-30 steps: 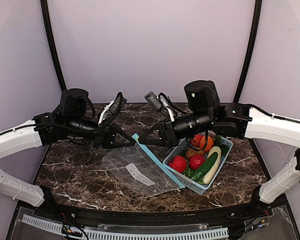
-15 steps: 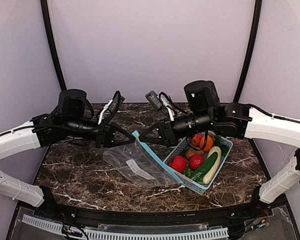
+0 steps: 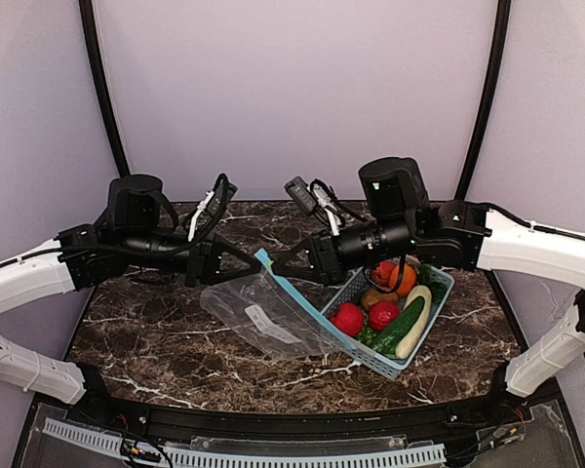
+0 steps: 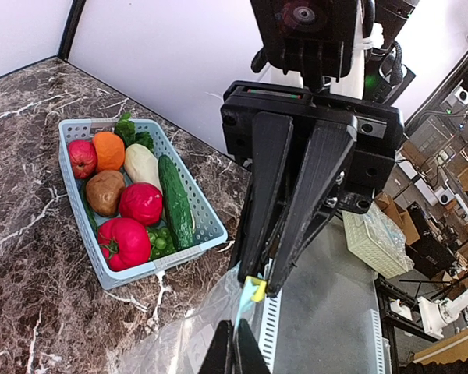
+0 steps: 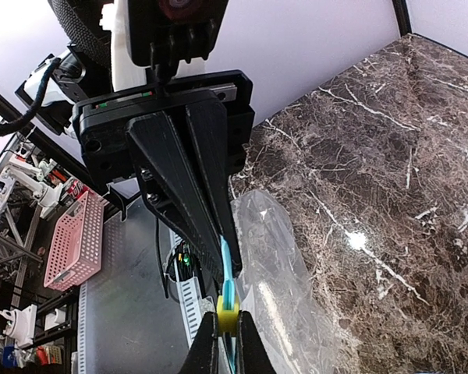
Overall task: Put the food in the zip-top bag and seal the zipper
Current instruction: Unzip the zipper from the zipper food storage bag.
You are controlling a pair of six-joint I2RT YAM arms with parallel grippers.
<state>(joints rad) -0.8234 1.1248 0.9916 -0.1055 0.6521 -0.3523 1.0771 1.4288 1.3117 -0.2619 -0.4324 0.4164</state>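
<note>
Dark marble table (image 3: 166, 361) carries everything. Left arm (image 3: 39, 278) and right arm (image 3: 526, 244) are stretched inward over the far half of the table, with their tips meeting near its middle.

Clear bag (image 3: 263, 317) is found at the middle of the table, just beside the basket on its left. The near part is laid on the table and the far corner is lifted off it.

Light blue basket (image 3: 370, 356) is set toward the right edge of the table. All food is kept in the basket: cream squash (image 3: 416, 317), green cucumber (image 3: 400, 327), three red round pieces (image 3: 348, 319), orange (image 3: 402, 280), brown potato (image 4: 105, 192).

Zipper (image 3: 291, 288), a light blue strip, is run along the bag edge next to the basket and slanted up to the raised corner.

Left pincer (image 3: 252, 266) is clamped fully closed on the zipper at that raised corner. Right pincer (image 3: 275, 271) is faced toward it, almost tip to tip, and is pinched closed on a small yellow slider (image 4: 256, 289) on the same strip.
</note>
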